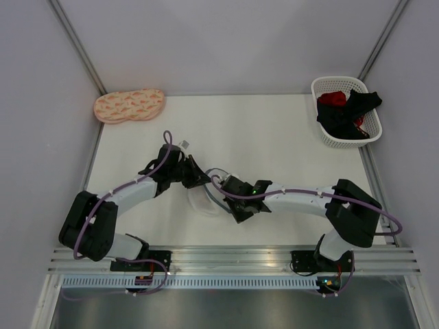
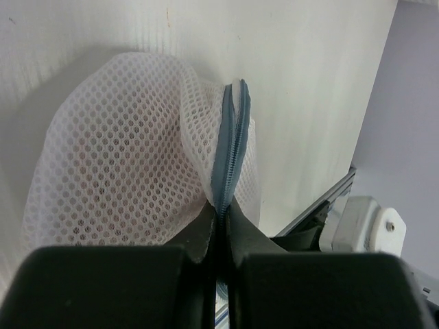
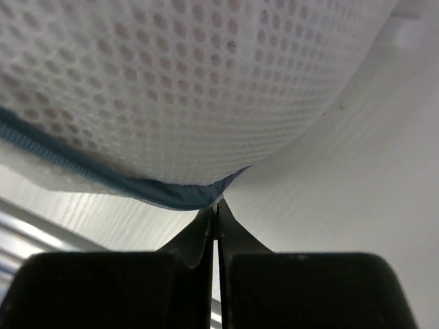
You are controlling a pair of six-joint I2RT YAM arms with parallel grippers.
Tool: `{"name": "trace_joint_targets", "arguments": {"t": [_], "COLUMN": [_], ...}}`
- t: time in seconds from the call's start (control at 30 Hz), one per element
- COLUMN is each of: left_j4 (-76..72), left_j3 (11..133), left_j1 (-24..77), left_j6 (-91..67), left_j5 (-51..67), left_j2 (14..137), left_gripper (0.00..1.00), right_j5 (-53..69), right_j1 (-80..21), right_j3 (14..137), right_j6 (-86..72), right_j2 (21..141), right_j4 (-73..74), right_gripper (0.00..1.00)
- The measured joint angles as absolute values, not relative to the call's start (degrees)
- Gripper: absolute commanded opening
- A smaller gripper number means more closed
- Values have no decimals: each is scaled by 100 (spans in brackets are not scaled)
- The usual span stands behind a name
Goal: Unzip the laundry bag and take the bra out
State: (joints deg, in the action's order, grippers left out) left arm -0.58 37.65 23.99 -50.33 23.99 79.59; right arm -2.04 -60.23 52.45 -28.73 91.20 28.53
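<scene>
The laundry bag (image 1: 204,197), a white mesh pouch with a grey-blue zipper rim, lies on the table between both arms. In the left wrist view its mesh (image 2: 123,171) bulges to the left, and the zipper rim (image 2: 232,137) runs straight into my left gripper (image 2: 221,209), which is shut on it. The bra shows only as a pale pink tint (image 2: 89,192) through the mesh. My right gripper (image 3: 217,204) is shut on the tip of the zipper rim (image 3: 158,193), under the bag (image 3: 206,82). From above, the left gripper (image 1: 195,179) and right gripper (image 1: 223,200) pinch opposite sides.
A white lattice basket (image 1: 328,139) with black and red garments stands at the back right. A peach pad with orange prints (image 1: 129,105) lies at the back left. A metal rail (image 1: 233,257) runs along the near edge, and grey walls close in the table.
</scene>
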Motion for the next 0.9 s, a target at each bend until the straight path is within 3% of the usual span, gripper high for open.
{"name": "trace_joint_targets", "arguments": {"t": [0.4,0.43,0.5,0.57,0.6,0.63,0.7,0.73,0.9], "left_j4": [-231,-237,-242,-217,-180,-141,-12,73,429], "left_j3": [4145,4185,4226,4228,4224,4213,4158,4108,3741], "left_j1": [2250,2244,2231,2224,2224,2224,2224,2224,2257], "left_j6": [-4519,-4482,-4364,-4340,-4359,-4368,-4425,-4473,-4958], "left_j5": [3083,3127,3212,3205,3188,3133,2939,2790,2246], "left_j2": [8552,8576,8586,8558,8525,8455,8136,7874,6257], "left_gripper": [4,30,67,81,82,90,91,97,100], "right_j5": [-2482,-2598,-2755,-2832,-2836,-2832,-2788,-2731,-2005], "right_j1": [-5706,-5684,-5658,-5627,-5612,-5601,-5586,-5586,-5583], "right_j3": [6088,6119,6139,6139,6139,6139,6139,6139,6053], "right_j6": [-3404,-3430,-3435,-3422,-3415,-3404,-3361,-3332,-3111], "right_j2": [9668,9651,9561,9400,9323,9220,9037,8965,8613], "right_j4": [3885,3918,3997,4082,4095,4095,4088,4077,3745], "right_gripper": [0,1,0,0,0,0,0,0,0]}}
